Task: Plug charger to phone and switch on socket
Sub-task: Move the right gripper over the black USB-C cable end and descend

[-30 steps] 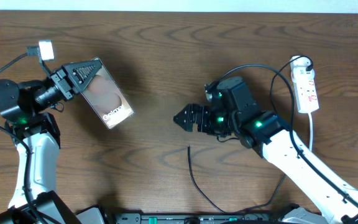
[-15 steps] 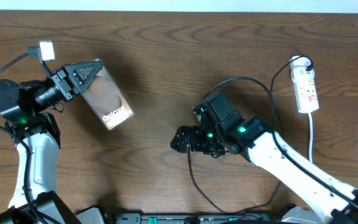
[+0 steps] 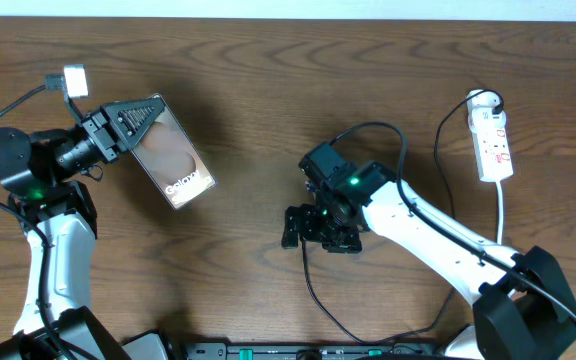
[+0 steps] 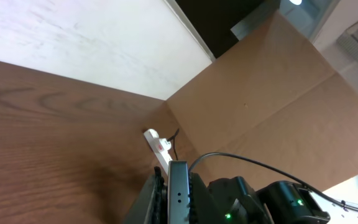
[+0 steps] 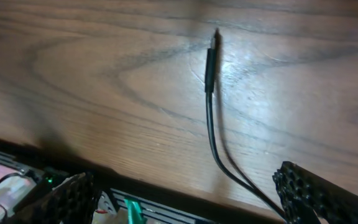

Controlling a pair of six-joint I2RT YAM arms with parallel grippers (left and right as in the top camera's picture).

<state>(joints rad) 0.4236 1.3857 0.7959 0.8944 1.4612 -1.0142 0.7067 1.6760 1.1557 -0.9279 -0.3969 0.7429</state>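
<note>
From overhead, my right gripper (image 3: 291,228) covers the tip of the charger (image 3: 308,275), and the cable bends by the dark bar (image 3: 298,351) at the bottom edge and runs back up to the power strip. In my right wrist view only the ends of my fingers (image 5: 67,198) show, cut by the lower edge. My left gripper (image 3: 140,112) hides one end of the phone (image 3: 173,158). In the left wrist view the phone is edge-on, cut at the bottom, and it hides part of the socket (image 4: 156,142). Its switch is too small to read.

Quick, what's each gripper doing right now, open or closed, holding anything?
Left gripper: shut on the phone.
Right gripper: open, holding nothing, above the charger.
</note>
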